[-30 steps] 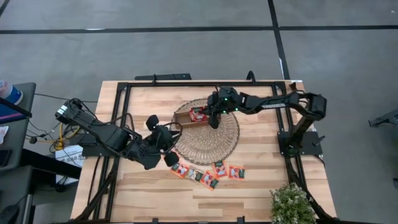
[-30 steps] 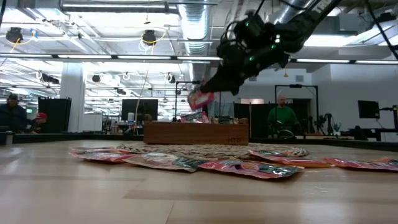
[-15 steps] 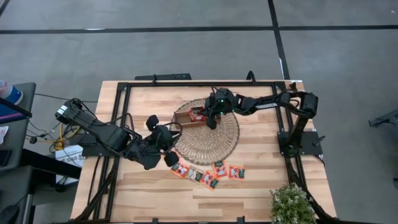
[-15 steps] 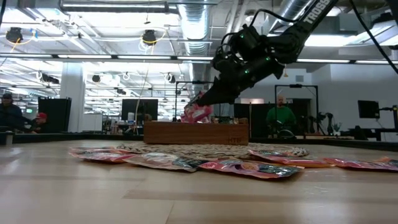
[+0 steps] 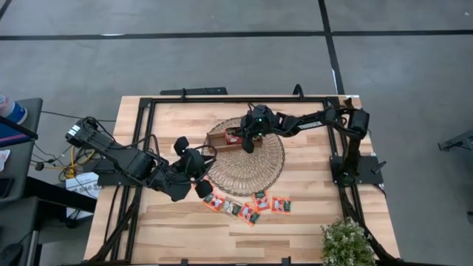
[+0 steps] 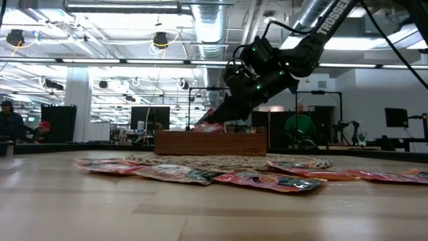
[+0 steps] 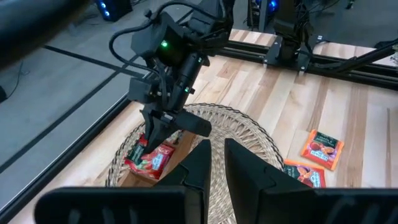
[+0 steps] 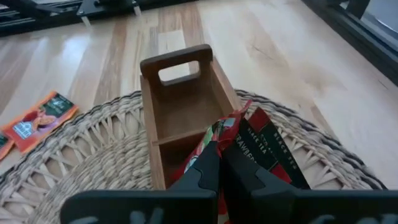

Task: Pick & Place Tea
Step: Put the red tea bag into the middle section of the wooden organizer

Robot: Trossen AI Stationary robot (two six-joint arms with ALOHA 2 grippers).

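A brown wooden tray [image 5: 219, 140] stands on the far left part of a round woven mat [image 5: 247, 166]. My right gripper [image 5: 242, 142] hangs over the tray, shut on a red-orange tea sachet [image 8: 239, 140]. Low across the table, the sachet [image 6: 210, 126] shows at the tray's top rim [image 6: 210, 134]. Several more sachets [image 5: 247, 205] lie flat on the table near the mat's front edge. My left gripper [image 5: 201, 164] waits at the mat's left edge, shut and holding nothing. My right gripper pinches the sachet's near end [image 8: 217, 149] between its two fingers. The fingers slant down from the table's right side. The sachet sticks out past the fingertips, crumpled, and its lower end [image 7: 148, 158] reaches into a tray compartment.
A black metal frame [image 5: 222, 99] runs round the tabletop. A small potted plant [image 5: 346, 242] stands at the near right corner. People stand in the room beyond the table [image 6: 304, 127].
My right gripper has gone down and a little toward the table's left with the sachet, staying shut. The sachet hung clear above the tray before and now sits at the tray's rim.
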